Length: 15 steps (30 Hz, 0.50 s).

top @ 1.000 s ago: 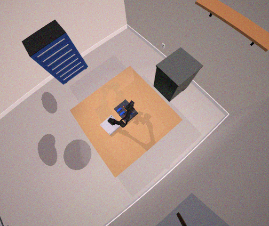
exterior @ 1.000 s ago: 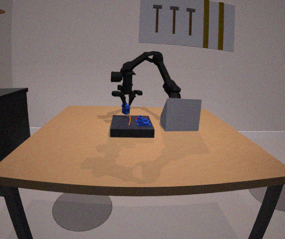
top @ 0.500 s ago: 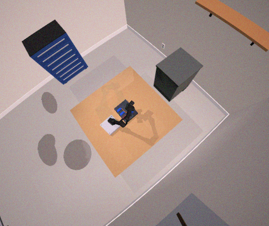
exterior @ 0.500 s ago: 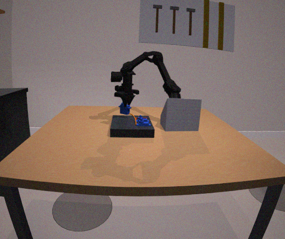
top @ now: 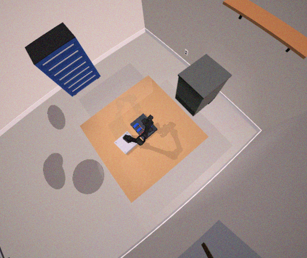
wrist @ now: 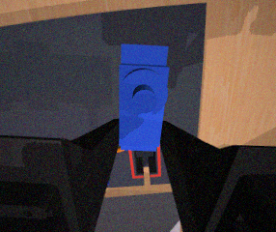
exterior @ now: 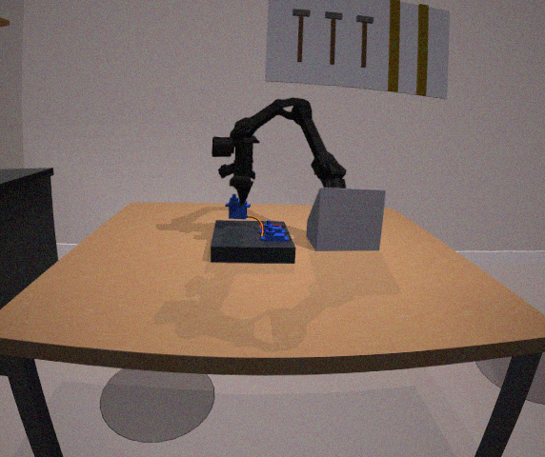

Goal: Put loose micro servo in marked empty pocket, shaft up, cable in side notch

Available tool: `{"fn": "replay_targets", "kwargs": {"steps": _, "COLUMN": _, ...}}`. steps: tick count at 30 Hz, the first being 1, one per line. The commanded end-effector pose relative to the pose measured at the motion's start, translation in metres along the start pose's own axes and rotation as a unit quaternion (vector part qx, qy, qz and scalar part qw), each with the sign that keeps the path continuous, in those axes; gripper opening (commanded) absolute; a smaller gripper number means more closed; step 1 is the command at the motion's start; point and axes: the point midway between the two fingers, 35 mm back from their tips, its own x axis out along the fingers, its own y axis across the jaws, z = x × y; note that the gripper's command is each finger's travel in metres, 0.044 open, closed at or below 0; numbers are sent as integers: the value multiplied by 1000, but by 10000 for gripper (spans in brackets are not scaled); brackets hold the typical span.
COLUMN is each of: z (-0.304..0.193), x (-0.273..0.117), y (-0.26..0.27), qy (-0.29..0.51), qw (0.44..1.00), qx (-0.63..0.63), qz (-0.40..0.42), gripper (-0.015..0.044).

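Find the deck [top: 139, 118] [exterior: 233, 242] [wrist: 46, 82] on the table [top: 131, 177] [exterior: 272, 305] [wrist: 249, 77], mid-frame in the exterior view — with mounted servos [top: 139, 129] [exterior: 275, 237] on its right part, a block [top: 121, 143] [exterior: 349, 221] to its right.
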Motion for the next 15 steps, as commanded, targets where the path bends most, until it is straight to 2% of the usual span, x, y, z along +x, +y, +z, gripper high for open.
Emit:
{"fn": "replay_targets", "kwargs": {"steps": 1, "z": 0, "x": -1, "y": -1, "qy": 0, "qw": 998, "qx": -68, "qz": 0, "gripper": 0}}
{"fn": "replay_targets", "kwargs": {"steps": 9, "z": -2, "x": -1, "y": -1, "qy": 0, "qw": 997, "qx": -71, "qz": 0, "gripper": 0}}
{"fn": "replay_targets", "kwargs": {"steps": 15, "z": -22, "x": -1, "y": -4, "qy": 0, "qw": 997, "qx": -71, "qz": 0, "gripper": 0}}
